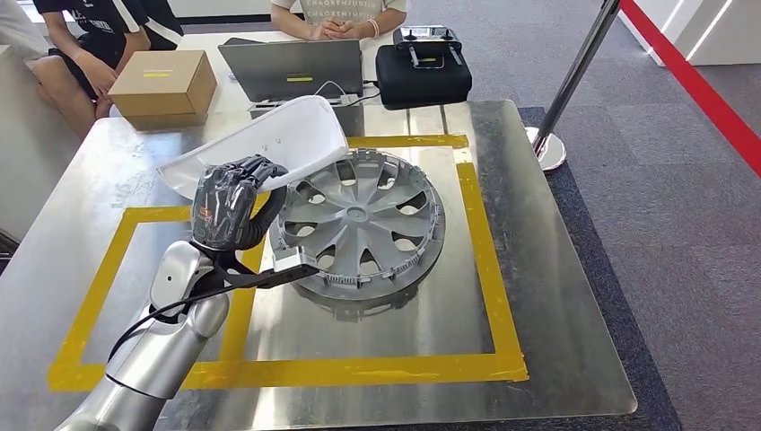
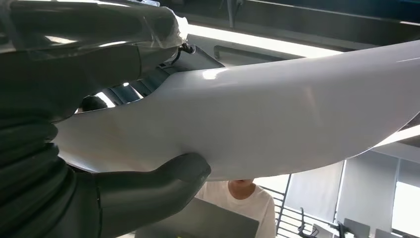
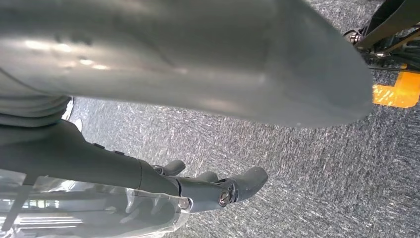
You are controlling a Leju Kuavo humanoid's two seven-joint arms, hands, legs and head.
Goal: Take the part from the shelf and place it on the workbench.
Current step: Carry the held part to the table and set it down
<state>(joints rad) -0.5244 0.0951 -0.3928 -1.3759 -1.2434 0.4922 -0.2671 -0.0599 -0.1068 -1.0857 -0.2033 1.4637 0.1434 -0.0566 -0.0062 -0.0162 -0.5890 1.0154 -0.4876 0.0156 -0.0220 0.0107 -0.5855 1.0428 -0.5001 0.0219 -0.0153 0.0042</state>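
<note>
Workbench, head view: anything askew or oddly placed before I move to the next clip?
Nothing looks damaged. The grey wheel cover lies flat inside the yellow tape square. The white part, held by the left hand, overlaps the cover's far edge, tilted.

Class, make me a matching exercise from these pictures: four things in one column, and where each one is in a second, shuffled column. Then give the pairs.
1. white part
2. hubcap
3. cardboard box
4. right hand

A. flat on the workbench, inside the yellow tape
B. hanging over grey carpet
C. gripped in the left hand
D. on the far table, beside the laptop

Pairs: 1-C, 2-A, 3-D, 4-B
</note>
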